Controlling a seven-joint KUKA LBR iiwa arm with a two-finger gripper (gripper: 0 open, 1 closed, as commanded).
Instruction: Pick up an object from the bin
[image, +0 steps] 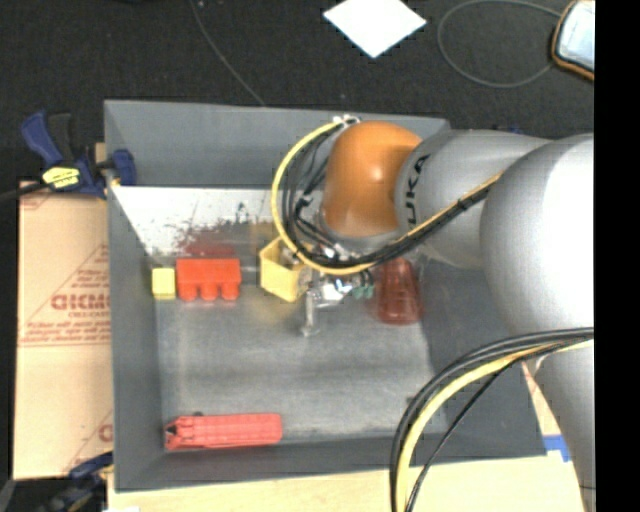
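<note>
My gripper hangs low over the middle of the bin, beneath the orange wrist cover. Just to its upper left lies a yellow block, partly covered by the wrist and its cables. A translucent red cup-shaped piece stands right of the gripper, close to the arm. Further left along the back wall sit an orange-red block and, touching its left side, a small yellow cube.
A long red ridged bar lies along the bin's front wall at the left. The arm covers the bin's right side. Bare floor stretches between the gripper and the red bar.
</note>
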